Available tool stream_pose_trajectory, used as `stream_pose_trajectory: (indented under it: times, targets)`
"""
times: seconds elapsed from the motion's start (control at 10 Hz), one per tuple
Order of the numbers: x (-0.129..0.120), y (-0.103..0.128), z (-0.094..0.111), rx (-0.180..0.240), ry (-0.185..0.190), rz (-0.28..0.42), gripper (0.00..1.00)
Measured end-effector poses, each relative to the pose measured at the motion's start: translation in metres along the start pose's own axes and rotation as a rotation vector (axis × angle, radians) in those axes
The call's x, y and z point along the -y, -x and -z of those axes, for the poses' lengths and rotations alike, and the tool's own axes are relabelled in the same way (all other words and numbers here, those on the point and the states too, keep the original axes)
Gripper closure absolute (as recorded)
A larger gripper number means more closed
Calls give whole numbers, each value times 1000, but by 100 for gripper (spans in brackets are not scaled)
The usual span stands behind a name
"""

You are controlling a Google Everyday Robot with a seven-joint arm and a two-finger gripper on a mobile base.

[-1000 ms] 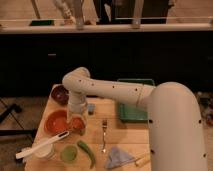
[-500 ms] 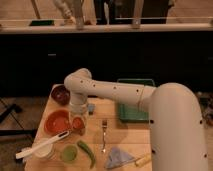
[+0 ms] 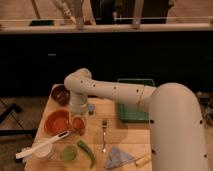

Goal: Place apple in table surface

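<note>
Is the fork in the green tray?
No, the fork lies on the table surface; the gripper is at the apple.

Dim warm light, darkness behind, tabletop (image 3: 107, 109) the brightest area; pincer (image 3: 77, 119) lit, low beside the orange bowl (image 3: 55, 121)

Claw (image 3: 77, 115) at apple (image 3: 78, 124): smooth white plastic. Table surface (image 3: 122, 134): matt wood planks. Fork (image 3: 104, 133): metal.

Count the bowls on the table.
4: a dark red bowl at the back left, an orange bowl before it, a white bowl and a small green bowl near the front edge. The arm may hide more. The claw is at the apple.
</note>
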Motion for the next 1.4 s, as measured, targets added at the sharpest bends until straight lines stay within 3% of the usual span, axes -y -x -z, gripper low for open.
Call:
stream_pose_trajectory:
  times: [0.7, 1.2, 1.4]
  targets:
    - [-4, 6, 24, -43, 3, -11, 100]
    - [-31, 2, 68, -149, -8, -75, 100]
    - [-43, -8, 75, -177, -5, -106, 100]
